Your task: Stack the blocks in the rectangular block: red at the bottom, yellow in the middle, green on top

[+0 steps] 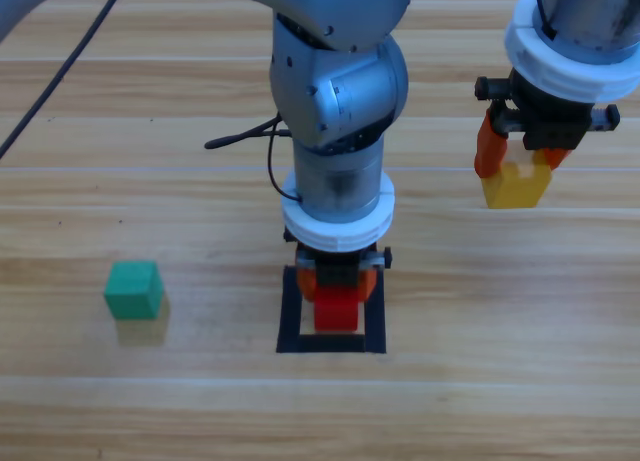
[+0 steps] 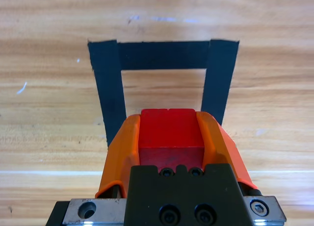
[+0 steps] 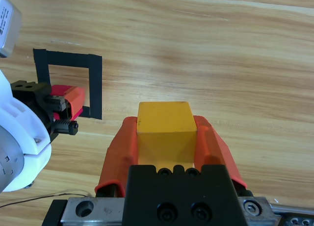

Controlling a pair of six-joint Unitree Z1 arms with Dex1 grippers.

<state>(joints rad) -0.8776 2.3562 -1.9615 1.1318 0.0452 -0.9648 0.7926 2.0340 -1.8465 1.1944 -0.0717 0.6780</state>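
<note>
Left gripper (image 1: 337,286) clenched the red cube (image 1: 336,311) inside the tape outline (image 1: 290,321), right gripper (image 1: 520,159) gripped the yellow cube (image 1: 515,186), the green cube (image 1: 134,289) lay unstacked.

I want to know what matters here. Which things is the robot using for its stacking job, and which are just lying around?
For the job:
- red cube, held by the left gripper over the black tape outline
- yellow cube, held by the right gripper
- teal-green cube, waiting alone on the table

Just lying about:
- black cable
- wooden table
</note>
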